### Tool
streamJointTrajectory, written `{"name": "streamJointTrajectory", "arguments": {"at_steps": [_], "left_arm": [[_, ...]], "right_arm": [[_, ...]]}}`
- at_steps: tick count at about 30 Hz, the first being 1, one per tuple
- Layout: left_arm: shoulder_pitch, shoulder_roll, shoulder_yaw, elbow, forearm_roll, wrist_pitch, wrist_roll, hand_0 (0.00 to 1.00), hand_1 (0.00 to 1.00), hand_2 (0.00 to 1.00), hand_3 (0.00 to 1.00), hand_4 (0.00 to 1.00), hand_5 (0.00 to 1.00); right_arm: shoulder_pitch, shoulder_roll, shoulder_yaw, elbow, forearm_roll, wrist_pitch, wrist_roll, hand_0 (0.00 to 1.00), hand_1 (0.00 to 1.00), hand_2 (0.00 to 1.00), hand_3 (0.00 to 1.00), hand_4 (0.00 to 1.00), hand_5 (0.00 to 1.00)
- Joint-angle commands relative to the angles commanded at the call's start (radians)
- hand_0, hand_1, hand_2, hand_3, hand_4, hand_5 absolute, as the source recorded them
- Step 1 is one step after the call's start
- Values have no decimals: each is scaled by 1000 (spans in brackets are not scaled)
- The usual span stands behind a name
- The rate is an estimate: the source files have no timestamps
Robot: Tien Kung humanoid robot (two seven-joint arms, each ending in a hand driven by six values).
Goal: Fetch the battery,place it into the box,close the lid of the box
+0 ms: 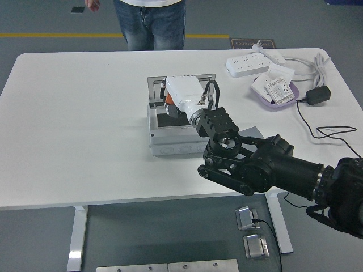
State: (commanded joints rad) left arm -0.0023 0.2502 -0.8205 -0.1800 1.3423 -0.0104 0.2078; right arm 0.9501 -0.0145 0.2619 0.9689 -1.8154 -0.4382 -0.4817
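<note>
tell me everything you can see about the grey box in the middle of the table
The box is a light grey, plastic-looking rectangular case standing flat near the middle of the white table. Its lid is open, standing up behind it along the far edge, with a shiny, reflective inner face. The inside looks dark. The right hand reaches in over the opening and hides much of it; something orange shows beneath the hand. Whether the hand touches the box cannot be told.
</note>
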Motion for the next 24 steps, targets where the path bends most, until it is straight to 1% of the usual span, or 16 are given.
{"name": "streamJointTrajectory", "arguments": {"at_steps": [4, 5, 10, 11, 16, 17, 22, 24], "left_arm": [[-2, 0, -2, 0, 3, 0, 1, 632, 707, 633, 603, 609, 493], [-2, 0, -2, 0, 3, -1, 1, 630, 706, 633, 603, 610, 493], [-5, -1, -1, 0, 4, -1, 1, 630, 706, 633, 603, 610, 493], [-5, -1, -1, 0, 4, -1, 2, 630, 706, 632, 603, 609, 492], [-5, -2, -2, 0, 7, -1, 2, 630, 706, 632, 603, 609, 492], [-5, -2, -2, 0, 7, -1, 2, 631, 706, 632, 604, 609, 492], [-6, -2, -3, 0, 9, -1, 2, 631, 706, 632, 604, 609, 492], [-6, -2, -3, 0, 10, -1, 2, 630, 706, 632, 603, 607, 492]], "right_arm": [[-1, 6, -3, 0, -11, -24, 1, 239, 302, 383, 562, 197, 45], [-1, 8, -4, 0, -13, -30, 1, 247, 387, 493, 711, 465, 341], [-6, 14, -13, -3, -17, -54, 7, 247, 387, 493, 711, 465, 341], [-6, 14, -14, -3, -17, -58, 8, 238, 398, 516, 761, 565, 355], [-9, 14, -16, -3, -17, -73, 11, 238, 398, 516, 761, 565, 355], [-9, 14, -16, -4, -17, -76, 12, 243, 401, 514, 778, 615, 392], [-11, 14, -17, -3, -13, -86, 14, 243, 401, 514, 778, 615, 392], [-12, 14, -17, -2, -11, -88, 14, 244, 400, 510, 783, 634, 412]]}}
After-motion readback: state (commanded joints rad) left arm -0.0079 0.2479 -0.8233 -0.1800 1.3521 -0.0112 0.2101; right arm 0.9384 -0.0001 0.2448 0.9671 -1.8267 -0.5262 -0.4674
